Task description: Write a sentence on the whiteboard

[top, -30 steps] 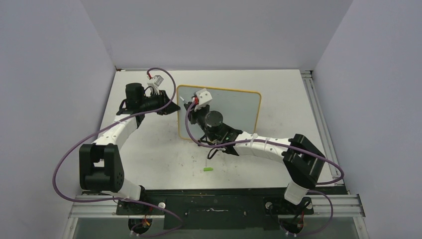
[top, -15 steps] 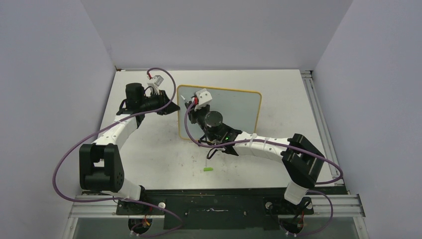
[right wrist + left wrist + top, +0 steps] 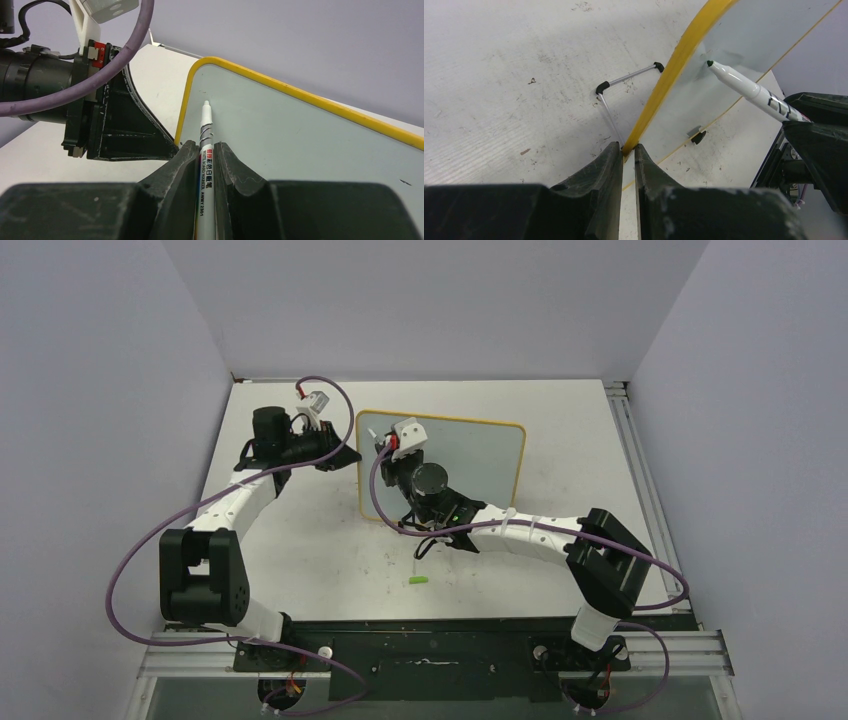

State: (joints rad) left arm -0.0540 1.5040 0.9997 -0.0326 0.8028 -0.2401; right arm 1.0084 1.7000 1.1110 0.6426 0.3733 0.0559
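The whiteboard (image 3: pixel 475 455), pale with a yellow frame (image 3: pixel 676 62), stands tilted up on the table. My left gripper (image 3: pixel 628 146) is shut on its left edge, seen from above at the left gripper (image 3: pixel 340 455). My right gripper (image 3: pixel 205 145) is shut on a white marker (image 3: pixel 206 131) with its cap off. The marker's dark tip (image 3: pixel 710 63) sits close to the board's surface (image 3: pixel 300 135) near the upper left corner; I cannot tell if it touches. No sentence shows on the visible part of the board.
A green marker cap (image 3: pixel 418 581) lies on the table in front of the board. A wire stand (image 3: pixel 624 82) with black fittings props the board up from behind. The two grippers are close together at the board's left edge.
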